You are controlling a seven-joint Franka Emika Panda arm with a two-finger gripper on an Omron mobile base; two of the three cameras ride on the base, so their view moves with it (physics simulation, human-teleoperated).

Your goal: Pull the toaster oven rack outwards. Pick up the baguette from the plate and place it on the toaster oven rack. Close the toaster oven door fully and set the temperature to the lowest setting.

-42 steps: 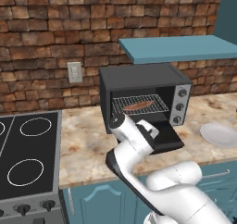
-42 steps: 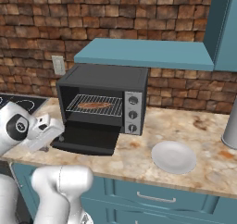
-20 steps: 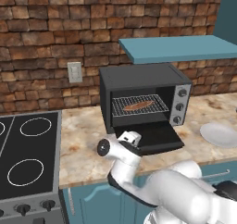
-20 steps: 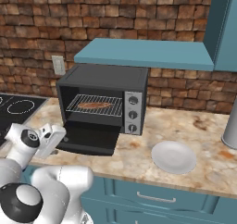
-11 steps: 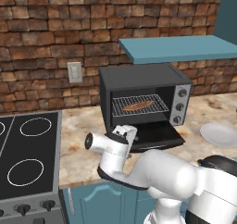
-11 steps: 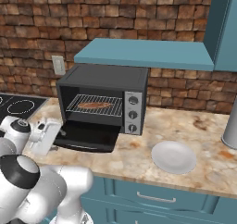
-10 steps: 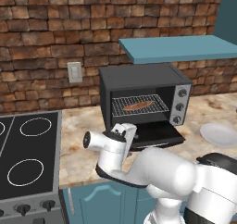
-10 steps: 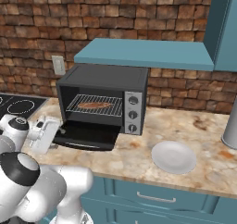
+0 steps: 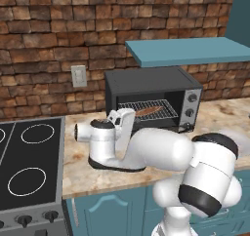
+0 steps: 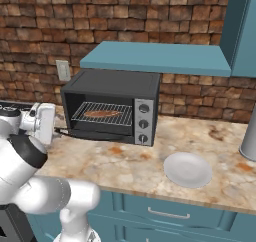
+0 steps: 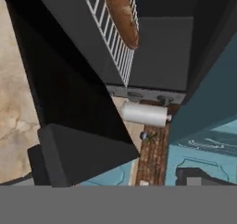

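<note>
Since the earlier frames my arm has swung low to the left of the toaster oven point(image 10: 111, 106), and the gripper point(image 9: 122, 125) now sits near the front left corner of the oven. Its jaws are wide apart and I see the corner of the dark oven door between them.

On the rack point(image 10: 102, 113) inside the cavity I see the baguette point(image 10: 101, 114), a small reddish-brown loaf. Its long axis runs across the oven, from left to right, along the width of the rack.

I see the plate point(image 10: 188, 169) bare on the counter point(image 10: 130, 163), to the right of the oven and well apart from it.

From the left base view my own arm hides the door and the lower front of the oven. In the hand view the baguette point(image 11: 122, 15) is cut off at the top edge, and the dark door point(image 11: 69, 102) is hard to read.
</note>
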